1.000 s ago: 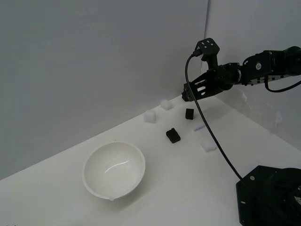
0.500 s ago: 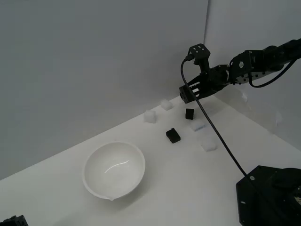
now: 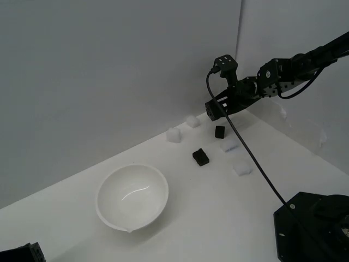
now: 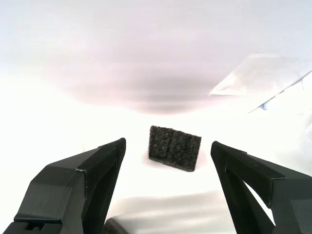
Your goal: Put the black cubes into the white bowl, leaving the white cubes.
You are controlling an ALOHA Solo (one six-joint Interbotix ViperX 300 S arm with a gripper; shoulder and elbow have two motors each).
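Exterior view first: we saw a wide, round, glossy white bowl (image 3: 132, 197) sitting on the smooth white counter (image 3: 218, 207), its rim drawn into a small pouring lip at the front and its inside catching a curved highlight. Two small matte black cubes lay well apart from it, toward the exterior view's right: one (image 3: 200, 157) nearer the bowl and turned at an angle, the other (image 3: 220, 131) farther back, near the wall. Four white cubes were faint against the counter: two (image 3: 173, 135) (image 3: 192, 121) close to the wall, one (image 3: 229, 144) just beside the far black cube, and one (image 3: 242, 168) more toward the front. We could find no third black cube in either view.

The hand (image 3: 216, 109), made of hard black angular parts with a cable looping off it, hung above and just behind the far black cube without touching it. From the wrist view we saw the hand (image 4: 168, 161) spread wide, its two blunt, wedge-shaped fingers (image 4: 83, 180) standing either side of a black cube (image 4: 174, 148) with clear gaps on both sides. That cube's face looked coarse and spongy, with a faint seam across it.
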